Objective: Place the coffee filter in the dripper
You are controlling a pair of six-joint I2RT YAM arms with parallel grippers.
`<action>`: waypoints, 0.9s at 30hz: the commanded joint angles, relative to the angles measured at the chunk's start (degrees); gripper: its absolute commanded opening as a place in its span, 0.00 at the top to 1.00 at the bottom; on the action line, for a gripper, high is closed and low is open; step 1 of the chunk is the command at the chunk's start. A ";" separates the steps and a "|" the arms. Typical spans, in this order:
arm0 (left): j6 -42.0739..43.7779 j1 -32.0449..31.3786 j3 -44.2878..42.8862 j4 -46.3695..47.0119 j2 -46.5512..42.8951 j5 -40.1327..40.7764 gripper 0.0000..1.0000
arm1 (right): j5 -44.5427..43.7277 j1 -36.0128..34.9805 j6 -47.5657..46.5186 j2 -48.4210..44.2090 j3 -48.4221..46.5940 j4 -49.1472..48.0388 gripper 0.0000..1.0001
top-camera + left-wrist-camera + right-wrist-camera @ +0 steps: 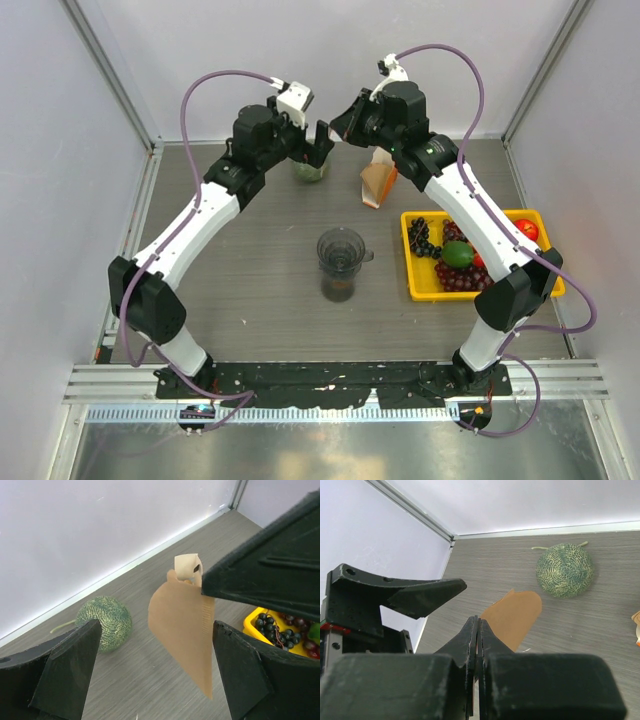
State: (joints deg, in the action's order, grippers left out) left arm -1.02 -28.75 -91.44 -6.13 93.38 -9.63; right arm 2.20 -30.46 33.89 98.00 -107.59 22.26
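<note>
1. Up at the back of the grey wood-grain desk (250, 290) the two arms meet nose to nose. The thin light-brown paper coffee filter (182, 630) hangs in the air between them, clear of the surface.
2. The right hand (477, 622) has its black fingers pressed flat together on the filter's edge. That pinch alone carries the paper, which dangles flat and unopened.
3. The left hand (156, 625) stands wide, one finger either side of the hanging filter. Neither finger touches it, as far as the left wrist view shows.
4. The smoky dark-grey see-through plastic cone dripper (342, 248) waits at mid-desk, perched on a clear glass jug (340, 287). It is well apart from the filter, and I can make out no paper in it.
5. A green netted melon (105, 622) sits on the desk under the hands. The upright pack of brown papers (378, 185) stands to its right, with the yellow plastic fruit tray (412, 285) further right.
6. My read is that the filter is lifted but not delivered. The left hand looks lined up to take the paper over or to help spread it open.
7. The next move calls for a gentle close on the free edge without creasing it. Then comes a carry toward mid-desk, point down, lowering until the cone seats inside the dripper's rim. The paper is light and floppy, so release slowly.
</note>
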 commanded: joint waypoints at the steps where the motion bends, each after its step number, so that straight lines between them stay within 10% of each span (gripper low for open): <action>1: 0.75 -0.34 -3.74 3.14 1.80 2.42 0.06 | 0.44 -0.13 1.62 -3.16 -2.45 -2.75 0.95; 12: 3.30 -0.34 -4.98 3.41 4.00 2.77 0.28 | 0.88 -0.22 2.67 -2.81 -3.06 -2.49 0.95; 21: 1.37 -0.16 -5.50 4.02 2.86 -4.86 1.00 | 2.80 0.13 2.24 -3.07 -2.80 -4.59 0.95; 27: -6.26 2.73 -5.07 3.41 0.49 -15.31 1.00 | 12.38 6.44 -1.19 -6.93 0.80 -10.64 0.39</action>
State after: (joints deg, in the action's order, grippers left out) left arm -1.61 -28.18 -94.67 -5.69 97.19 -16.05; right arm 8.01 -28.93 35.42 97.67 -107.68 19.53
